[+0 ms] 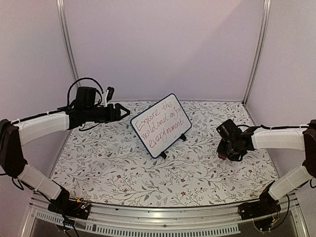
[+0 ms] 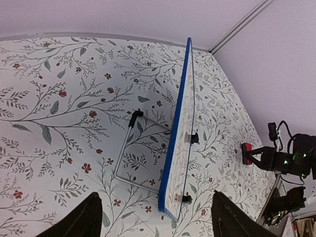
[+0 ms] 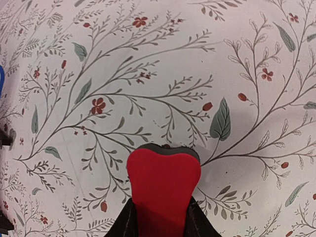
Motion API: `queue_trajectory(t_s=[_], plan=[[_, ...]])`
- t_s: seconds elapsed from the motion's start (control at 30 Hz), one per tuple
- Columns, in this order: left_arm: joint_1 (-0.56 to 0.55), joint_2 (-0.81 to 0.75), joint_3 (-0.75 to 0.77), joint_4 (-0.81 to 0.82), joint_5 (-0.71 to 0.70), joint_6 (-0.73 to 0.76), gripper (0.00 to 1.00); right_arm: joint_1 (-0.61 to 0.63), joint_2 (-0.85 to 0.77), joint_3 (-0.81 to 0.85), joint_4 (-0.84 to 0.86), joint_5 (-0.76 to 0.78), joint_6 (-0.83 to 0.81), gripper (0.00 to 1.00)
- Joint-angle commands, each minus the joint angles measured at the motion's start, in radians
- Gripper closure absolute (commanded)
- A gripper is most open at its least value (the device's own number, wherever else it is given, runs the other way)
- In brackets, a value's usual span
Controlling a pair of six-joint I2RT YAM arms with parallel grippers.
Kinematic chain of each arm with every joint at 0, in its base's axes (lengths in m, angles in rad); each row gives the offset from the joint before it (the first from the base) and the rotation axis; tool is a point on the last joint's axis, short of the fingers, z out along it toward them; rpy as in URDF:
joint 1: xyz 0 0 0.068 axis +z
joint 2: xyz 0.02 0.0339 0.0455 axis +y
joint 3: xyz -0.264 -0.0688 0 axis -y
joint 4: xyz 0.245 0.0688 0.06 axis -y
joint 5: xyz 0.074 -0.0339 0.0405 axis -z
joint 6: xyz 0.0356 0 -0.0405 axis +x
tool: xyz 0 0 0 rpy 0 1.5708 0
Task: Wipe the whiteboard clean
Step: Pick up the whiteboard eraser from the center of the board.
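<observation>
Whiteboard [image 1: 161,124] standing on table [image 1: 108,168], left claw [image 1: 122,111] just left, eraser [image 3: 164,182] in right claw [image 3: 162,223], well right

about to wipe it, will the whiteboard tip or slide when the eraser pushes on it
Likely to tip backward: the whiteboard stands tilted on a thin wire stand and small black feet. Probably light and stiff, so a push from the red eraser may skid it across the patterned table.

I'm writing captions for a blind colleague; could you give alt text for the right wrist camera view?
A red eraser block, clamped in the right gripper's dark jaws, fills the bottom centre, with a white table printed with leafy branches and red flowers beyond it. A sliver of the whiteboard's blue frame shows at the left edge.
</observation>
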Motion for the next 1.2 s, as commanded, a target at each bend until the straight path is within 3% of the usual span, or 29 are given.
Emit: queue_trajectory(t_s=[0.0, 0.33, 0.8, 0.93, 1.17], plan=[[0.016, -0.018, -0.012, 0.02, 0.001, 0.012, 0.25, 0.006, -0.103, 0.036, 0.098, 0.029, -0.171, 0.77], [0.034, -0.001, -0.017, 0.035, 0.032, 0.01, 0.25, 0.007, -0.274, 0.018, 0.408, -0.232, -0.521, 0.76], [0.036, 0.1, 0.004, 0.054, 0.187, 0.03, 0.29, 0.028, -0.211, 0.19, 0.481, -0.502, -0.754, 0.7], [0.036, 0.135, 0.015, 0.088, 0.22, 0.02, 0.34, 0.05, -0.186, 0.227, 0.507, -0.552, -0.792, 0.69], [0.036, 0.154, 0.047, 0.075, 0.226, -0.009, 0.53, 0.103, -0.075, 0.344, 0.475, -0.573, -0.869, 0.69]])
